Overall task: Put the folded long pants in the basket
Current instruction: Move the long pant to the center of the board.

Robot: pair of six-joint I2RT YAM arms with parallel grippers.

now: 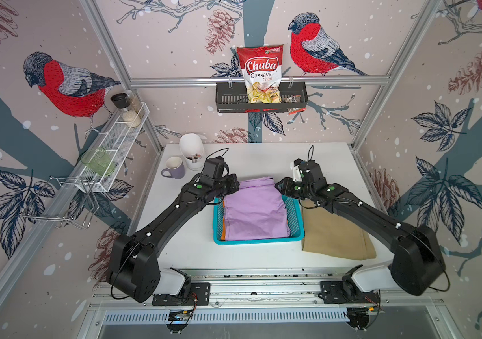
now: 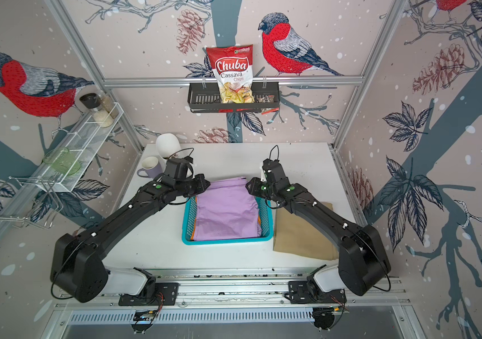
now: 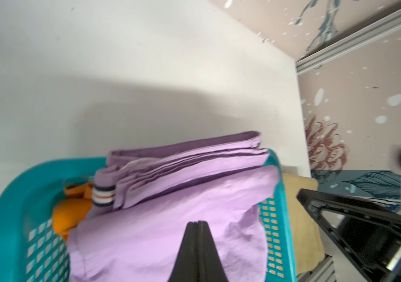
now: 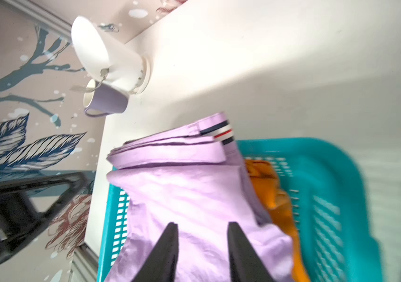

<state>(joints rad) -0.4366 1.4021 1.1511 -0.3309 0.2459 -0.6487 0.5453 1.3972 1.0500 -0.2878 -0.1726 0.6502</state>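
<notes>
Lilac pants (image 1: 255, 211) are sitting in the basket (image 1: 258, 241), right gripper (image 4: 202, 224) gaping, left gripper (image 3: 198, 222) clamped shut, so I'm guessing the khaki pants (image 1: 333, 234) are needing a grab next.

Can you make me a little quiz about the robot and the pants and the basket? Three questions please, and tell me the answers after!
1. True or false: the khaki tan folded cloth pants lie inside the turquoise perforated plastic basket.
2. Which pants lie on top in the basket? A. the khaki tan ones. B. the lilac folded cloth pants. C. blue jeans.
3. Fill in the gap: the left gripper is shut, and the right gripper is ____.

Key: 1 false; 2 B; 3 open.
</notes>
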